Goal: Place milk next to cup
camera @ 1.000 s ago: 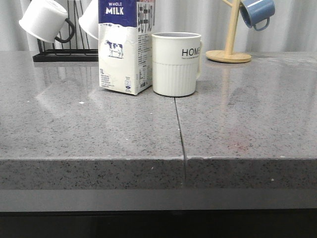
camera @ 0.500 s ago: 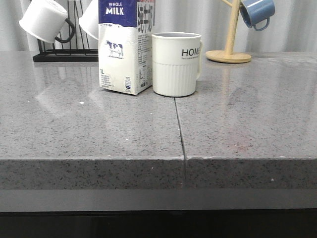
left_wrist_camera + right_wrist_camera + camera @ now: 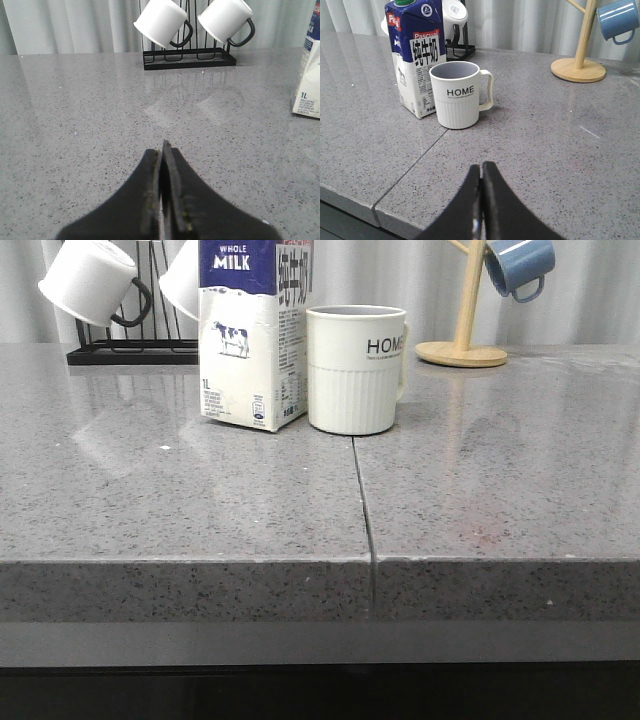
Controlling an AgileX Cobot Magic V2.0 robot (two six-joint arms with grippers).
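Now, milk upright just beside cup on countertop.

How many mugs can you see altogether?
4: two white mugs on the black rack, the HOME cup beside the milk, one blue mug on the wooden stand.

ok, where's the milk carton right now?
In the front view the milk stands upright on the counter, left of centre, right beside the HOME cup on the cup's left.
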